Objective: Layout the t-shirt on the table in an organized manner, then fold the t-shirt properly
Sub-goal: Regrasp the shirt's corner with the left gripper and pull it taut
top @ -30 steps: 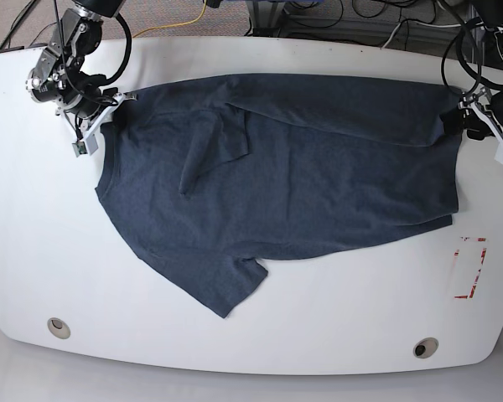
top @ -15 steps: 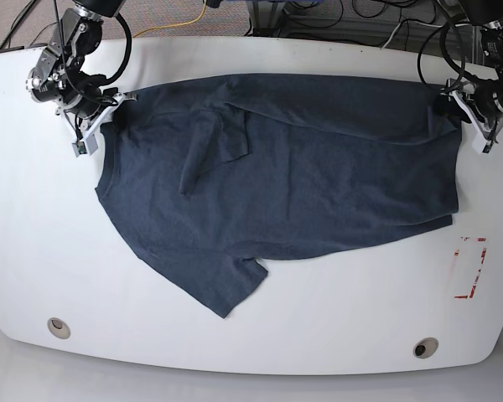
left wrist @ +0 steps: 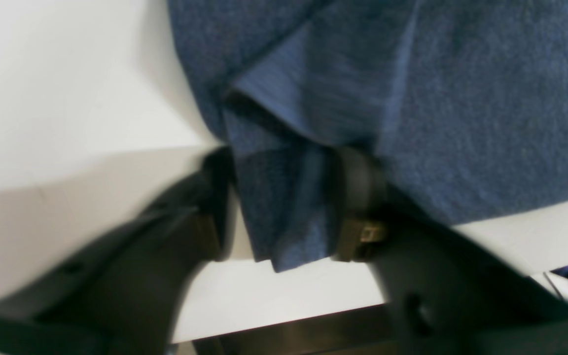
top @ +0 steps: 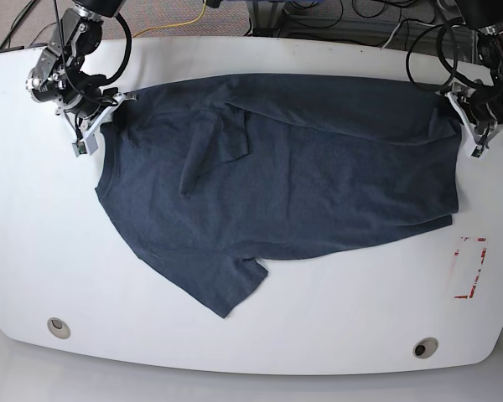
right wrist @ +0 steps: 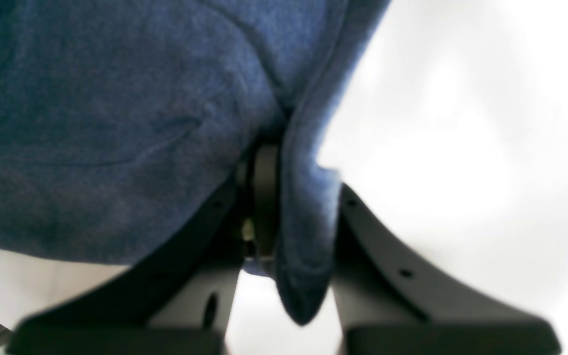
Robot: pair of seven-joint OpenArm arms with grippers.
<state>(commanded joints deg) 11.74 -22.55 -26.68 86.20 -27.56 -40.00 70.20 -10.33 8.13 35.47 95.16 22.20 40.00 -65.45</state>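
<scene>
Slate-blue t-shirt (top: 277,184): spread across the table (top: 251,335), pinned at both far corners, one sleeve pointing toward the near edge, another folded over onto the chest.
Fabric fold: a raised crease runs down the chest, between the two claws and closer to the left gripper.
Right gripper (right wrist: 289,217): pinching a bunched edge of the t-shirt (right wrist: 116,98), cloth squeezed tight between its dark fingers (right wrist: 259,197).
Left gripper (left wrist: 284,207): fingers (left wrist: 358,197) set on either side of a hanging corner of the t-shirt (left wrist: 412,98), cloth filling the gap between them.
Table: glossy white beneath both claws.
Red-taped rectangle (top: 471,266): on the right gripper's side, just clear of the hem.
</scene>
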